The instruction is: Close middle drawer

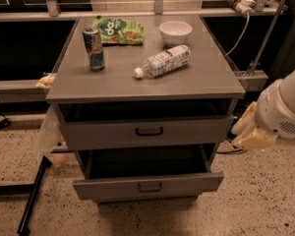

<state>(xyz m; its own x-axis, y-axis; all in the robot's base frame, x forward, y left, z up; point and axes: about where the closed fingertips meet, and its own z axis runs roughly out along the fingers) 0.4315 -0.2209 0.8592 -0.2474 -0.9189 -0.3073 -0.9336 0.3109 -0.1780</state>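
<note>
Approach step: the middle drawer [147, 186] stands pulled out beneath the upper drawer [187, 132]; the tool [250, 132] hangs right of the cabinet [187, 80], apart, partly open. Next, probably: meet the front squarely and push inward

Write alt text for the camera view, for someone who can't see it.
A grey cabinet has its middle drawer pulled well out, and the upper drawer is slightly open too. The robot's pincer hangs to the cabinet's right, apart from it. On top sit a can, a lying bottle, a bowl and a green bag.
</note>
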